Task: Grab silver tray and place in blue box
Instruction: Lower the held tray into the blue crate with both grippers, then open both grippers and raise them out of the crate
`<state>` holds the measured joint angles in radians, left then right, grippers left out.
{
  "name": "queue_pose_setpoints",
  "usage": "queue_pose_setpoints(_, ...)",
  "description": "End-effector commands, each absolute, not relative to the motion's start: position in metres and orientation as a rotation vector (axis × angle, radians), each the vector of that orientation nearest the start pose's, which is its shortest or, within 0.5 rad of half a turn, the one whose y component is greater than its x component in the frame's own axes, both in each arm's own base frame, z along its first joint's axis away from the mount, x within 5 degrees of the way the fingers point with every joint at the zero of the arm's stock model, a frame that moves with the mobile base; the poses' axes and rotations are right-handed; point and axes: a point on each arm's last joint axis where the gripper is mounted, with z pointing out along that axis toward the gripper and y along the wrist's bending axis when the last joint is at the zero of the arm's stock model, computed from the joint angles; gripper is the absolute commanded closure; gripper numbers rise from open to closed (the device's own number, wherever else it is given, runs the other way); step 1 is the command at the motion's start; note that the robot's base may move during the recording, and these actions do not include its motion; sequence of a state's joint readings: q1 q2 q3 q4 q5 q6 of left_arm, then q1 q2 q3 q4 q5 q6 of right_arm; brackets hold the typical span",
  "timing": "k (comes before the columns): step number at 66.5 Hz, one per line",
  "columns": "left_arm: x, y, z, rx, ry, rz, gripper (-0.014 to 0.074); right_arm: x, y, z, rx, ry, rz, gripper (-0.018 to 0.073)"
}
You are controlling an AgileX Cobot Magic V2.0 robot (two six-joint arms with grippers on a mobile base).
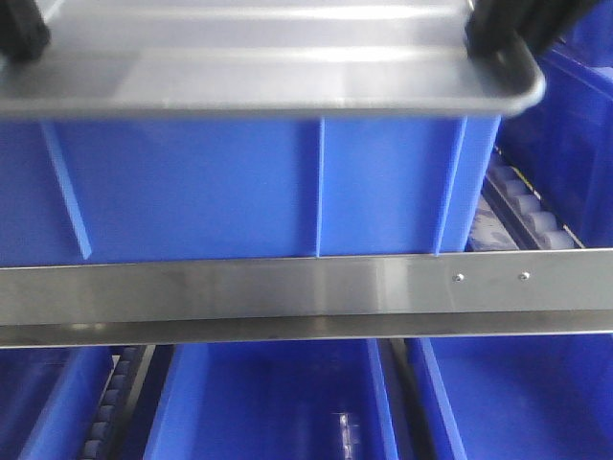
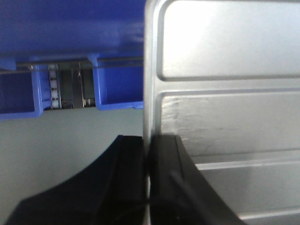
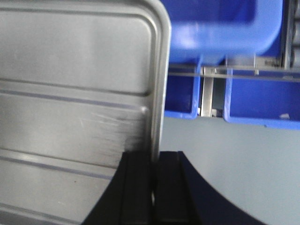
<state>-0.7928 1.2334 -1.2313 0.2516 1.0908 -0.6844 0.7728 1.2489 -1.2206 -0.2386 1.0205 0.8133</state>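
Observation:
The silver tray (image 1: 268, 67) fills the top of the front view, held level just above the blue box (image 1: 239, 187), whose ribbed front wall sits right under it. My left gripper (image 2: 146, 154) is shut on the tray's left rim; the ribbed tray base (image 2: 225, 93) fills the right of that view. My right gripper (image 3: 154, 161) is shut on the tray's right rim, with the tray (image 3: 75, 93) at its left. In the front view the left gripper (image 1: 19, 34) and the right gripper (image 1: 503, 34) show as black shapes at the tray's ends.
A steel shelf rail (image 1: 306, 292) runs across below the blue box. Other blue bins (image 1: 278, 402) sit on the lower shelf, and another blue bin (image 1: 565, 144) stands at the right beside a roller track (image 1: 522, 206). Grey floor (image 3: 234, 164) lies below.

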Motion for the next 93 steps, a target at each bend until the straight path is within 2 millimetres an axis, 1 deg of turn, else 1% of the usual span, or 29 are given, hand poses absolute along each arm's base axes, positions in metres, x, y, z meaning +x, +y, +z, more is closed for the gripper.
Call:
queue_pose_setpoints(1,0.193,-0.163,0.404,0.25,2.394,-0.443,0.0612,0.205,0.167,0.4,-0.094,2.372,0.521,0.0506)
queue_pose_setpoints(11,0.226,-0.16,0.42,0.227,2.374,-0.511,0.0612,0.233,0.166,0.419,-0.074,2.324,0.525,0.0506)
queue_pose_setpoints(15,0.242,-0.158,0.424,0.213,2.363,-0.523,0.0612,0.245,0.166,0.423,-0.073,2.313,0.514,0.0506)
queue_pose_setpoints(21,0.264,-0.159,0.425,0.211,2.358,-0.52,0.0612,0.265,0.17,0.424,-0.074,2.304,0.508,0.0506)
queue_pose_setpoints(31,0.296,-0.161,0.422,0.205,2.334,-0.487,0.0612,0.3,0.174,0.422,-0.028,2.282,0.5,0.0506)
queue_pose_setpoints(36,0.31,-0.16,0.422,0.182,2.323,-0.482,0.0612,0.315,0.176,0.419,-0.006,2.278,0.493,0.0506)
queue_pose_setpoints(40,0.32,-0.159,0.421,0.161,2.313,-0.477,0.0612,0.327,0.177,0.413,0.003,2.286,0.481,0.0506)
queue_pose_setpoints(47,0.334,-0.159,0.412,0.142,2.33,-0.465,0.0612,0.342,0.181,0.403,0.006,2.297,0.466,0.0506)
queue_pose_setpoints(54,0.344,-0.16,0.401,0.13,2.357,-0.457,0.0612,0.351,0.186,0.397,0.004,2.287,0.471,0.0506)
queue_pose_setpoints(66,0.352,-0.162,0.389,0.122,2.384,-0.451,0.0612,0.354,0.188,0.393,0.003,2.286,0.472,0.0506)
queue_pose_setpoints(93,0.353,-0.162,0.389,0.121,2.385,-0.455,0.0612,0.355,0.188,0.395,0.002,2.27,0.479,0.0506)
